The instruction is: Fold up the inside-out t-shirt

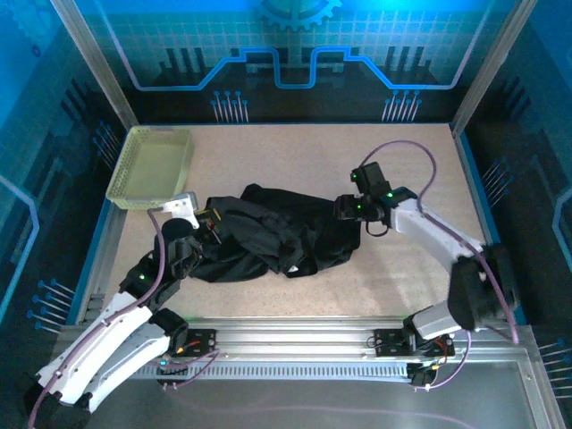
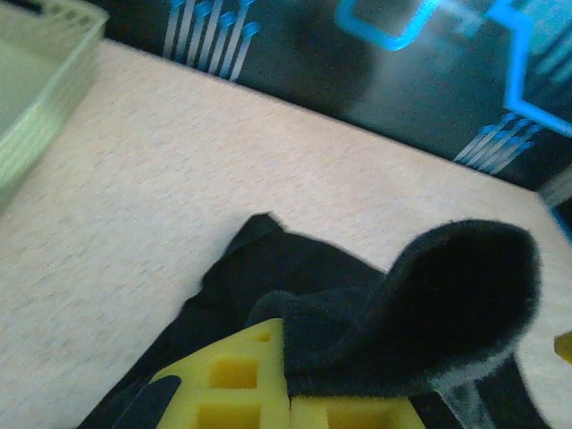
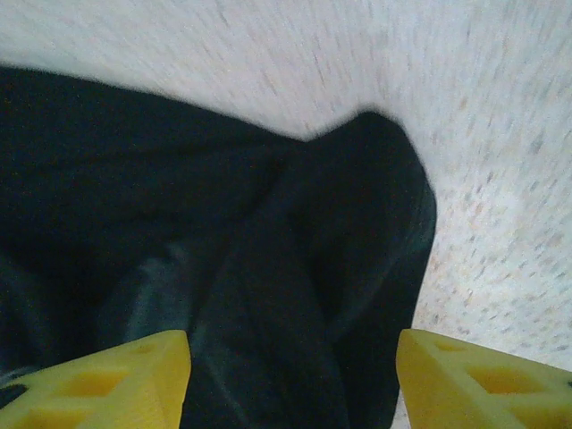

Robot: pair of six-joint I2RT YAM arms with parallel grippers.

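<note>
Black, soft fabric: the t-shirt (image 1: 277,237) lies crumpled on the table (image 1: 295,152), just right of the pale green basket (image 1: 152,165) and nearer the arms. At the shirt end closest to the basket, the left gripper (image 2: 288,393) is clamped shut on a raised fold. At the end farthest from the basket, the right gripper (image 3: 295,384) hovers over the cloth with jaws apart, gripping nothing. The shirt looks light and limp, likely to sag and drag, so corners or hem seem the best holds. Sleeves, collar and tag cannot be made out in the dark bunch.
</note>
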